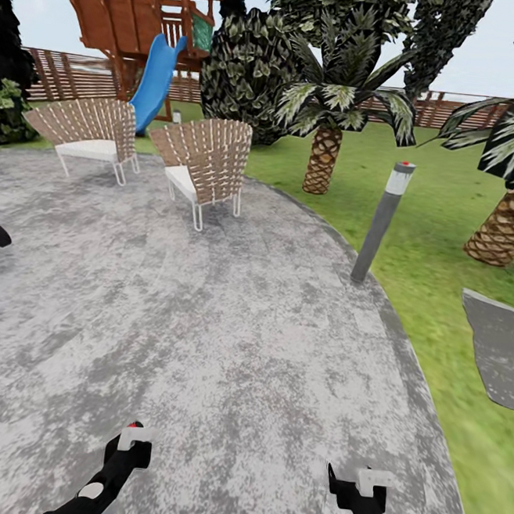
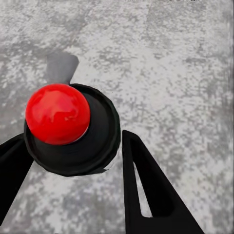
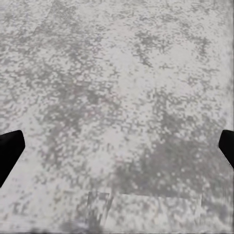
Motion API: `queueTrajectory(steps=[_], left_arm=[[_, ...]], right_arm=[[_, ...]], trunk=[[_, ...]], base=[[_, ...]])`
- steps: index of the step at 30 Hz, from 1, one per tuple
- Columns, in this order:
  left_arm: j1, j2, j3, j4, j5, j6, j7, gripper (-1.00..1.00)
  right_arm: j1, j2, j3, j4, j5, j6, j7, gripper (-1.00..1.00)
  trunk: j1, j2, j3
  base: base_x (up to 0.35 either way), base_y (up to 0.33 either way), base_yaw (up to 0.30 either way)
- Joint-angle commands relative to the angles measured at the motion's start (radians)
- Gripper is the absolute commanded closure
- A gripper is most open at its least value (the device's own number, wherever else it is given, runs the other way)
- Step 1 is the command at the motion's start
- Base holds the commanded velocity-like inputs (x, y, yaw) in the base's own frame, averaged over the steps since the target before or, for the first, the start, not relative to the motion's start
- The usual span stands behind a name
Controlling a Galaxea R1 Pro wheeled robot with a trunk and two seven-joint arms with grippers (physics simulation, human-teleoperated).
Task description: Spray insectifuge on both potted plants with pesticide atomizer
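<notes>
The pesticide atomizer [image 2: 66,126], a dark round body with a glossy red top, sits between the two black fingers of my left gripper [image 2: 70,139], which is shut on it. In the head view that gripper [image 1: 131,437] hangs low over the grey paved patio [image 1: 227,325] of the garden, with a speck of red at its tip. My right gripper [image 1: 353,478] is beside it, open with nothing in it; its fingertips [image 3: 9,146] stand wide apart above bare paving. The potted plants are out of view.
Two wicker chairs [image 1: 207,166] [image 1: 92,135] stand at the patio's far side. A grey bollard lamp [image 1: 380,222] marks the patio's right edge. On the lawn [image 1: 438,251] are palms [image 1: 326,150], a stepping stone [image 1: 499,351], a wooden play tower with a blue slide [image 1: 157,74] and a slatted fence [image 1: 70,74].
</notes>
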Motion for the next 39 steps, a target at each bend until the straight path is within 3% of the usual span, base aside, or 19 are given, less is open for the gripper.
queueTrajectory(steps=[1, 39], left_arm=[[0.0, 0.0, 0.003, 0.0, 0.0, -0.003, -0.001, 1.0], [0.0, 0.003, 0.003, 0.0, -0.001, -0.003, 0.0, 1.0]], right_arm=[[-0.001, 0.0, 0.0, 0.001, 0.0, -0.003, -0.001, -1.0], [-0.001, 0.002, 0.0, 0.001, 0.0, -0.002, 0.0, -1.0]], trunk=[[0.0, 0.0, -0.001], [0.0, 0.0, -0.001]], base=[[0.0, 0.0, -0.281], [0.0, 0.0, -0.281]])
